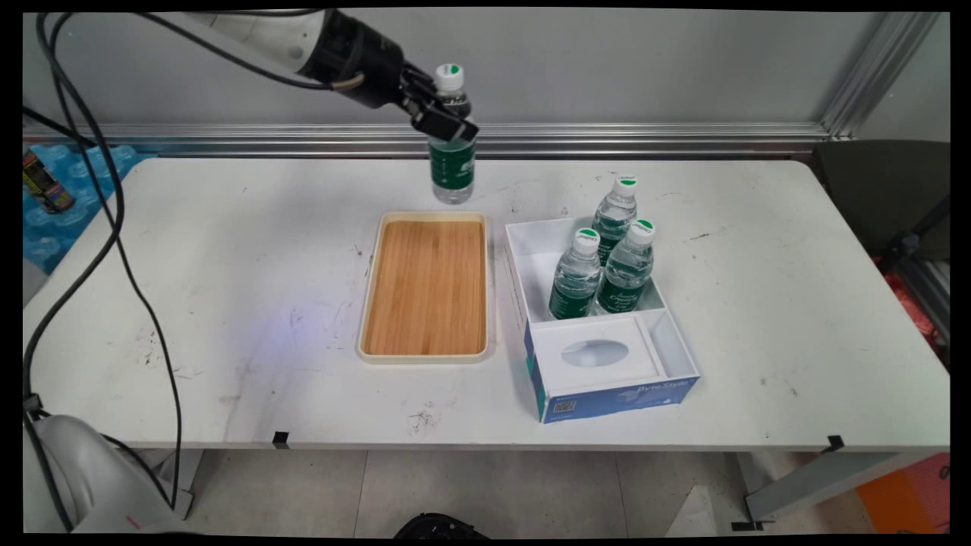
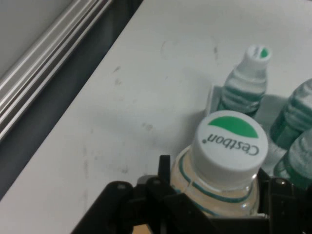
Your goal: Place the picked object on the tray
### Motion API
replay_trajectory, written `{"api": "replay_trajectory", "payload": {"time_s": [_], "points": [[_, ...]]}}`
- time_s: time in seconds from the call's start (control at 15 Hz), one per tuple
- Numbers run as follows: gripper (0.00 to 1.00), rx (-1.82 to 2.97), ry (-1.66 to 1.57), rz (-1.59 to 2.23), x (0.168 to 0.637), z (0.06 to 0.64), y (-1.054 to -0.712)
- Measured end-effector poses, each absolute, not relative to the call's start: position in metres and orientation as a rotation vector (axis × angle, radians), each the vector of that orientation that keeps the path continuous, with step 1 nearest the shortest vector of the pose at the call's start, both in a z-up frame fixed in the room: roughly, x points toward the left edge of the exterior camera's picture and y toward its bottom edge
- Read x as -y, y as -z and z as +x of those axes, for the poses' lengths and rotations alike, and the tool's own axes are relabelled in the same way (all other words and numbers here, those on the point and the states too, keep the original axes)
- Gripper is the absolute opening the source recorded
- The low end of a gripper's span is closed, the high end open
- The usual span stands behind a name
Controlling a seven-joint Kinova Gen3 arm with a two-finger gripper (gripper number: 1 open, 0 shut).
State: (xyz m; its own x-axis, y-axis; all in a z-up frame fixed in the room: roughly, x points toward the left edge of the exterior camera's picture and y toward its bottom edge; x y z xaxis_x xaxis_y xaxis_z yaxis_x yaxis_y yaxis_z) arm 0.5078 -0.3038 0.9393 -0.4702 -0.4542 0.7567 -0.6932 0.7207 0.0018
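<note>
Clear plastic water bottles, green-labelled with white-and-green caps: four in all; one held bottle [image 1: 452, 152] is clamped just under its neck by the black two-finger gripper [image 1: 444, 117], upright and lifted clear of the white table [image 1: 227, 303], above the far end of the bamboo tray; the other three bottles [image 1: 607, 262] stand close together in the far compartment of the white cardboard box with blue sides [image 1: 607, 394]. One rectangular bamboo tray with a cream rim [image 1: 427, 287], flat on the table just left of the box; one white insert with an oval recess [image 1: 595, 354] in the box's near compartment. In the hand view the held bottle's cap reads "Cestbon"; its lower body is hidden behind the linkage; two of the boxed bottles are cut off at the right edge.
</note>
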Motion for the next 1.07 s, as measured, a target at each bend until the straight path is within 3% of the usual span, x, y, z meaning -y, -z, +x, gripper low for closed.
{"api": "replay_trajectory", "payload": {"time_s": [1.07], "points": [[0.00,2.175,-0.374,0.978,0.344,0.504,-0.840]]}}
